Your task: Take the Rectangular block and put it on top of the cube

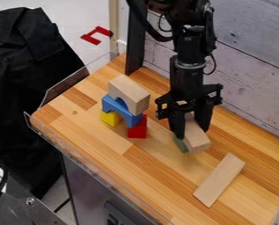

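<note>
The pincer [192, 133] is clamped on the block [198, 139], over the bench [94, 134]; a green piece [181, 144], partly hidden, shows at the block's left side; the plank [219, 179] lies right of the block, nearer the camera; left of the block, a wooden arch [130, 90] tops a blue arch [111, 103] on yellow [110, 118] and red pieces [137, 129].

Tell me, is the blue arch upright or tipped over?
Upright: the blue arch opens downward, its legs over the yellow block and the red block, with a wooden arch on top.
</note>
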Motion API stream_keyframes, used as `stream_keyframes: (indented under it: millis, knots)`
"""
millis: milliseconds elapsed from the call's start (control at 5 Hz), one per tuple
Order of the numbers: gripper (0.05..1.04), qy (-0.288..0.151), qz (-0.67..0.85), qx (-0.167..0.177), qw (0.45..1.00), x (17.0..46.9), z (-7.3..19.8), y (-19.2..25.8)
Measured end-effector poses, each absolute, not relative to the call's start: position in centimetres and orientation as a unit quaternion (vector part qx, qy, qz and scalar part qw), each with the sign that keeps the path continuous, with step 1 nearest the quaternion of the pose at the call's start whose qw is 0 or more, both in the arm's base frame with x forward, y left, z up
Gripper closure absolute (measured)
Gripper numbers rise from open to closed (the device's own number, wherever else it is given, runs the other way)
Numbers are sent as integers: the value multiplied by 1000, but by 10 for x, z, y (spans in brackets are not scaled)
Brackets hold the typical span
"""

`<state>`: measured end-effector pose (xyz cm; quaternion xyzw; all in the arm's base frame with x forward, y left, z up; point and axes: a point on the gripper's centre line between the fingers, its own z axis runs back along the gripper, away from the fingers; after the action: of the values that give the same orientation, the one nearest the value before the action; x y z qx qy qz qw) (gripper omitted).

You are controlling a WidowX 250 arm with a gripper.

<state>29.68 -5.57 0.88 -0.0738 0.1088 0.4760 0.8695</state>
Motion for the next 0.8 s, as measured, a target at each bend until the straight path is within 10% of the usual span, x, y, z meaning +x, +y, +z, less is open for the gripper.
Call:
stream_keyframes:
  millis: [400,800]
  knots:
    - [480,112,475,-80,869,300,6,-58]
    - [77,114,467,-87,873,302,7,-60]
